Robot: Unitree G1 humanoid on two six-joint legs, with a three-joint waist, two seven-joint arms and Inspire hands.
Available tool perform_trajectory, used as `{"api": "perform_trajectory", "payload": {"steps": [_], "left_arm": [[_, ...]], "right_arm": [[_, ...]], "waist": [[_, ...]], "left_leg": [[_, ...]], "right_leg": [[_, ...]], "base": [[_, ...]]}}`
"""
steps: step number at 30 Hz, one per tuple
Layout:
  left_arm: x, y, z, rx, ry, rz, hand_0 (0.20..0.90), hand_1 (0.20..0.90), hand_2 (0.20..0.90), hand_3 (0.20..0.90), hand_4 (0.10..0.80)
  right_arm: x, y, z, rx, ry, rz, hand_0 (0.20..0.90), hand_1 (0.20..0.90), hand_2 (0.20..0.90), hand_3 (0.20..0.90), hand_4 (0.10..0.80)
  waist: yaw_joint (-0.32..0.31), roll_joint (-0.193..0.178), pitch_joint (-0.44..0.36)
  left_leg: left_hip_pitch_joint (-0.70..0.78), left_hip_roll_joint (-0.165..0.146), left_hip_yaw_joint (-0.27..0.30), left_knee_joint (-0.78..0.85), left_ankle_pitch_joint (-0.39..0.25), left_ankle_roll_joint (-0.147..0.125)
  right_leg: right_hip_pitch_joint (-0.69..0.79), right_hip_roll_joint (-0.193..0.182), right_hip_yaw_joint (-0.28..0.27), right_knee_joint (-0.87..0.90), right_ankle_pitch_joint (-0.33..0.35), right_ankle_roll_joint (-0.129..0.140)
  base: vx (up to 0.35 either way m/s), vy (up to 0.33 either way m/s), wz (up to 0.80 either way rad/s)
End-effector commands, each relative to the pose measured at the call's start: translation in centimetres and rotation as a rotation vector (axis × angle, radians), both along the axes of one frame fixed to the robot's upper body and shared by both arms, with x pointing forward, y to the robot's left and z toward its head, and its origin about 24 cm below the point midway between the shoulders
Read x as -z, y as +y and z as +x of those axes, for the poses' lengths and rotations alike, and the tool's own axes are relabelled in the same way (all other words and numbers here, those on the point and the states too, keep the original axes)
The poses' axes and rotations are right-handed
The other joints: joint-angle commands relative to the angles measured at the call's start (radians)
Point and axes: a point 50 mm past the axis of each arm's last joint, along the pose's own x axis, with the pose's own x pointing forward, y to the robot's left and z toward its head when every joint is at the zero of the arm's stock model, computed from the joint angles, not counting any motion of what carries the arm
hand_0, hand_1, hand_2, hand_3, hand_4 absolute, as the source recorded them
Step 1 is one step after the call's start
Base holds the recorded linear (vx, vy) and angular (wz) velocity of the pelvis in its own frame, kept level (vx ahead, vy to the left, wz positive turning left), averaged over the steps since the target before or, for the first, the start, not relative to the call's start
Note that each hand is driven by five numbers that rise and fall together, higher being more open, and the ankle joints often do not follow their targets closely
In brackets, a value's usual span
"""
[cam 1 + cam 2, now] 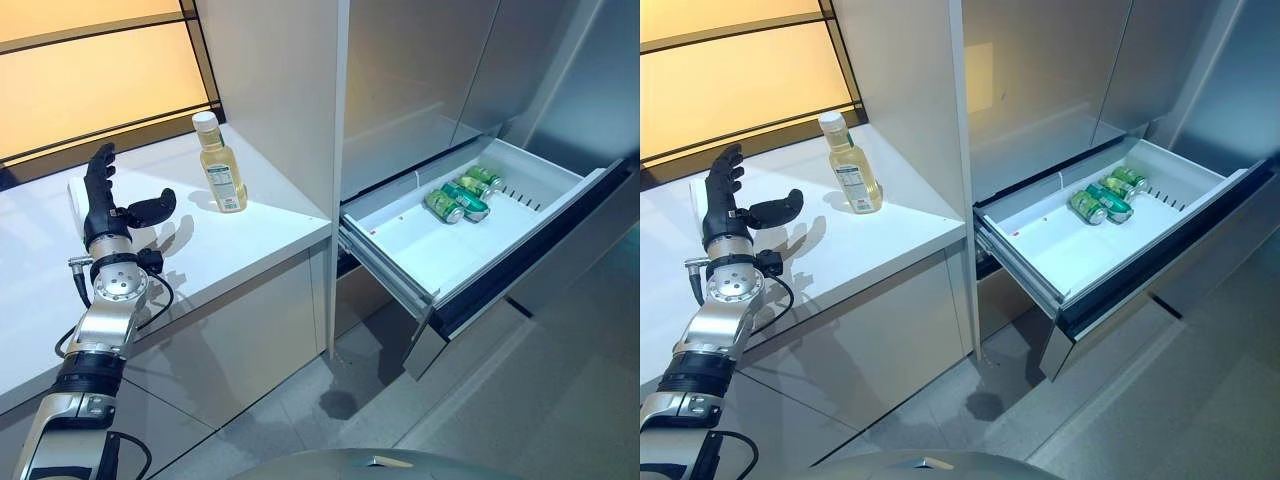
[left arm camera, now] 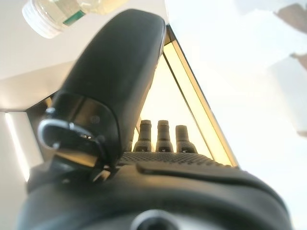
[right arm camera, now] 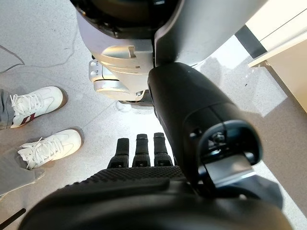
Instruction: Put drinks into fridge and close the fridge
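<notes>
Left hand [image 1: 108,205] raised over white counter [image 1: 250,240], fingers straight & pointing up, thumb [image 1: 150,209] stuck out sideways toward bottle; nothing held. Same seen in left wrist view: fingers [image 2: 163,136] extended in a row, thumb apart, empty. Not touching counter as far as can be told; shadow cast on surface just beside.

Near hand, toward the wall corner: clear plastic bottle [image 1: 220,165] w/ pale yellow drink, white cap, label on front. Upright on counter, apart from hand, close to tall white panel [image 1: 290,90] at counter's end. Bottle cap also visible in left wrist view [image 2: 45,21].

Beyond panel, to robot's right: fridge [image 1: 430,70] w/ steel-grey front. Lower drawer [image 1: 440,255] pulled out wide, white inside. Four green cans [image 1: 463,195] lying on their sides near back of drawer, side by side, close together or touching — cannot tell which. Rest of drawer floor bare white. Drawer front dark-edged, angled out over grey floor [image 1: 540,400].

Right hand [image 3: 139,148] only in right wrist view: hanging low, pointed at floor, fingers straight & relaxed, thumb out, holding nothing. Below it, grey floor & a person's white sneakers [image 3: 41,124] w/ grey trouser hems, standing well apart from hand.

Drink bottle on counter, not in fridge; drawer open.
</notes>
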Motion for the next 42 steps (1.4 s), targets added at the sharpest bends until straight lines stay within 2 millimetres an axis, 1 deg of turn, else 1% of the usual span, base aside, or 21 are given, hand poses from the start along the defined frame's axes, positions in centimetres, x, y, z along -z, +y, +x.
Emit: {"api": "perform_trajectory", "payload": {"steps": [1,6,14,19,25,31,34,42], "left_arm": [[-6.2,-1.3,1.4,0.131,-0.261,-0.087,0.9,0.9,0.9,0.9,0.8],[-4.8,-1.9,2.0,0.214,-0.208,-0.28,0.9,0.9,0.9,0.9,0.8],[-5.0,-2.2,2.2,0.265,-0.213,-0.37,0.9,0.9,0.9,0.9,0.8],[-5.2,-2.3,2.3,0.255,-0.23,-0.369,0.9,0.9,0.9,0.9,0.8],[-5.8,-2.4,2.6,0.232,-0.262,-0.321,0.9,0.9,0.9,0.9,0.8],[-7.0,-2.8,3.0,0.199,-0.324,-0.26,0.9,0.9,0.9,0.9,0.8],[-7.2,-2.9,3.1,0.205,-0.335,-0.26,0.9,0.9,0.9,0.9,0.8],[-7.5,-4.6,3.7,0.273,-0.357,-0.291,0.9,0.9,0.9,0.9,0.8]], "right_arm": [[-0.1,0.0,1.1,0.012,-0.019,0.028,0.9,0.9,0.9,0.9,0.8],[-0.1,0.0,1.4,0.005,-0.016,0.029,0.9,0.9,0.9,0.9,0.8],[-0.2,-0.1,1.7,-0.004,-0.019,0.029,0.9,0.9,0.9,0.9,0.8],[-0.2,0.0,1.8,-0.002,-0.023,0.034,0.9,0.9,0.9,0.9,0.8],[-0.2,0.1,1.7,-0.001,-0.02,0.036,0.9,0.9,0.9,0.9,0.8],[-0.2,0.1,1.7,-0.005,-0.02,0.039,0.9,0.9,0.9,0.9,0.8],[-0.1,0.1,1.6,-0.008,-0.018,0.038,0.9,0.9,0.9,0.9,0.8],[-0.1,0.2,1.4,-0.019,-0.013,0.042,0.9,0.9,0.9,0.9,0.8]], "waist": [[0.006,0.016,-0.014],[0.004,0.017,-0.014],[0.003,0.022,-0.013],[0.002,0.022,-0.012],[-0.005,0.019,-0.015],[-0.016,0.017,-0.019],[-0.021,0.017,-0.02],[-0.03,0.012,-0.019]], "left_leg": [[0.023,-0.043,-0.047,0.007,-0.112,0.024],[0.026,-0.043,-0.046,0.007,-0.111,0.025],[0.026,-0.042,-0.044,0.007,-0.11,0.025],[0.027,-0.042,-0.045,0.007,-0.109,0.024],[0.027,-0.04,-0.039,0.007,-0.11,0.022],[0.03,-0.038,-0.031,0.007,-0.112,0.022],[0.031,-0.038,-0.028,0.007,-0.113,0.022],[0.035,-0.036,-0.023,0.008,-0.115,0.024]], "right_leg": [[-0.054,-0.014,0.002,0.022,0.036,0.076],[-0.052,-0.015,0.001,0.023,0.035,0.076],[-0.052,-0.015,-0.002,0.024,0.034,0.075],[-0.051,-0.015,-0.002,0.024,0.034,0.075],[-0.052,-0.013,0.002,0.023,0.035,0.075],[-0.053,-0.011,0.008,0.024,0.035,0.074],[-0.054,-0.011,0.012,0.026,0.034,0.074],[-0.056,-0.009,0.024,0.032,0.032,0.073]], "base": [[0.0,0.0,0.0],[0.0,0.0,0.0],[0.0,0.0,0.0],[0.0,0.0,0.0],[0.0,0.0,0.0],[0.0,0.0,0.0],[0.0,0.0,0.0],[0.02,-0.005,-0.01]]}}
